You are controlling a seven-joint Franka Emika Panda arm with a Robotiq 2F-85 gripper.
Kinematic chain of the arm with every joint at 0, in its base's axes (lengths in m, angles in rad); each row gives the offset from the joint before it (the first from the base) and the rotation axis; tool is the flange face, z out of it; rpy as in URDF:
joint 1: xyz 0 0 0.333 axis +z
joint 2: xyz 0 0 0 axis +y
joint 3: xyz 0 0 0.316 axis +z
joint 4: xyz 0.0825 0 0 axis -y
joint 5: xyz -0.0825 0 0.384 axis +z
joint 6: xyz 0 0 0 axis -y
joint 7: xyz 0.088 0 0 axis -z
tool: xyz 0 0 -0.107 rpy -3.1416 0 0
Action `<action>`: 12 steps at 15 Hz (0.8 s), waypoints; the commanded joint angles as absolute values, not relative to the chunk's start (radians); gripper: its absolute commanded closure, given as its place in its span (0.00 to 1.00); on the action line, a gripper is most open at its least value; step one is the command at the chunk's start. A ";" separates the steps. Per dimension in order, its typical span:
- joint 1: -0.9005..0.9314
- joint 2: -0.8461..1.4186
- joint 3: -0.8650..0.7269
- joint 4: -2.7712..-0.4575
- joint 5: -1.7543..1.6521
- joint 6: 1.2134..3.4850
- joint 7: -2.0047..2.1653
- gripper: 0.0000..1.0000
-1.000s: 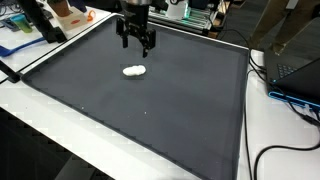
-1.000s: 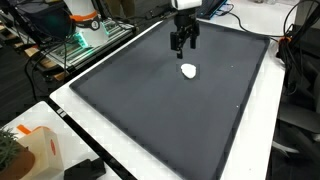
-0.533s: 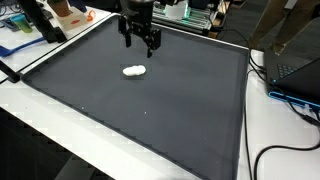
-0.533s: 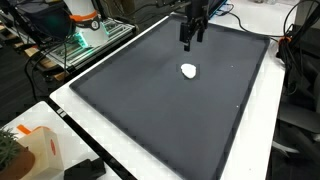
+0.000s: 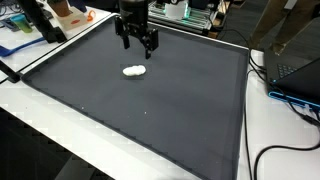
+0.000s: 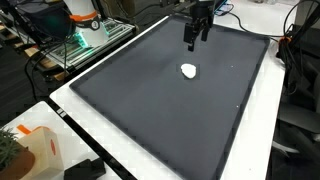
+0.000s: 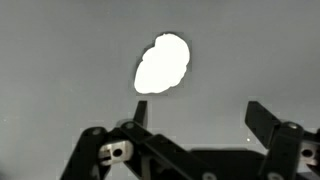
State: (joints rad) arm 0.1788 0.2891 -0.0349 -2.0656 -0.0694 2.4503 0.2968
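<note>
a small white lump (image 5: 135, 71) — rounded, somewhat oblong, one end narrower than the other. in the wrist view the lump (image 7: 162, 63) glares so bright that its surface shows no detail. it lies flat on the dark grey mat (image 5: 160, 115) — well in from its edges.

No legible text or labels.

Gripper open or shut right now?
Open. The wrist view shows the gripper spread wide, nothing between its fingers; the white lump lies apart on the mat.
</note>
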 commanded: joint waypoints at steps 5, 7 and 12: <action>0.124 0.399 -0.014 -1.816 -0.016 2.135 0.294 0.00; 0.111 0.437 -0.014 -1.747 0.003 2.068 0.290 0.00; 0.074 0.528 -0.017 -1.604 0.061 1.931 0.297 0.00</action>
